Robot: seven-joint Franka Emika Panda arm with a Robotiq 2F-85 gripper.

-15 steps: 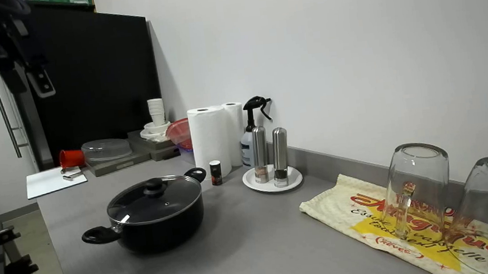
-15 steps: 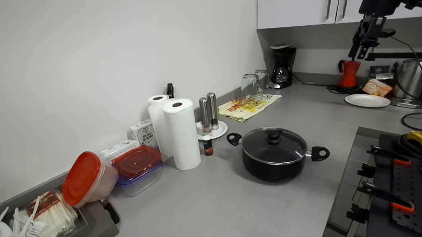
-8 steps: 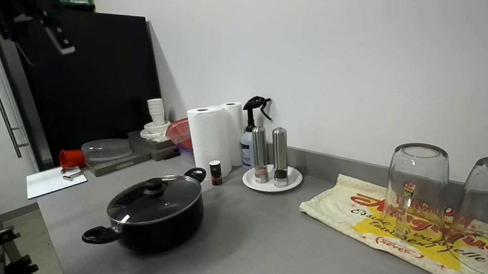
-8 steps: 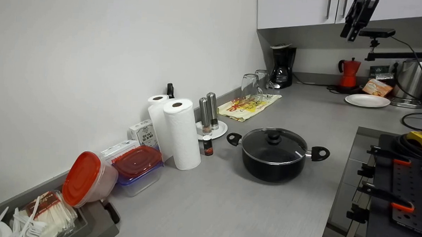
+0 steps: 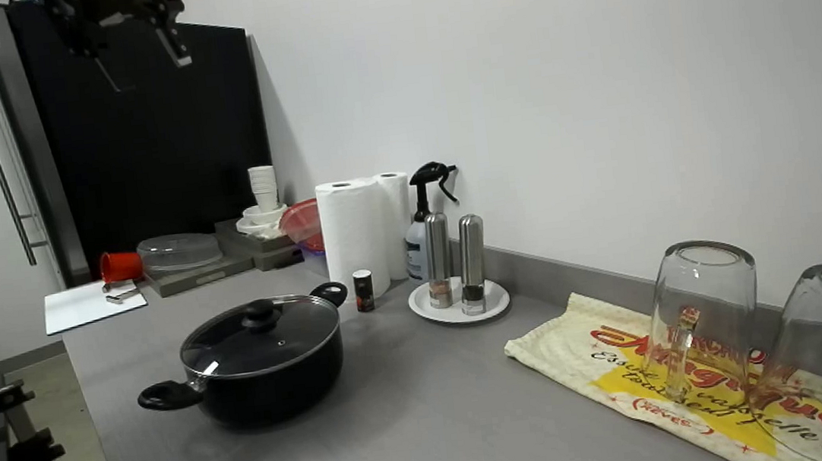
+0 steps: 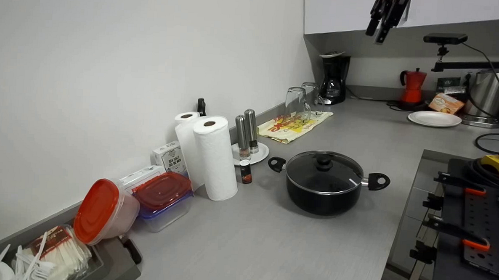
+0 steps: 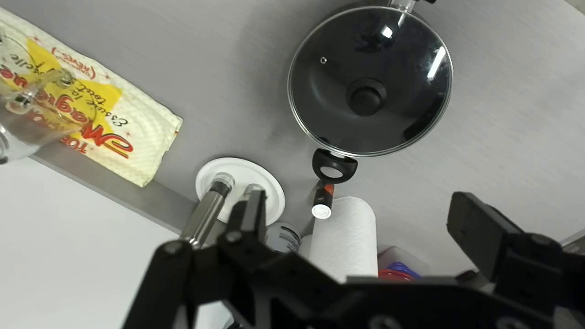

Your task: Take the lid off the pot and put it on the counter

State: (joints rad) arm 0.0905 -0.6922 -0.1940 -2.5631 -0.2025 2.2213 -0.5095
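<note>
The lid is a see-through glass disc with a metal rim and a dark knob. It sits flat on the black pot; the lid also shows in both exterior views. The pot stands upright on the grey counter, and it shows in an exterior view with both loop handles. My gripper is open and empty, its fingers wide apart. In both exterior views the gripper is high above the counter, well above the pot and not touching it.
A small shaker stands beside a pot handle. Nearby are paper towel rolls and a white plate with two mills. Glass mugs stand on the patterned cloth. Plastic containers line the wall.
My gripper has risen and moved across, to the right in an exterior view and to the left in another. It is open throughout. The lid and pot have not moved.
</note>
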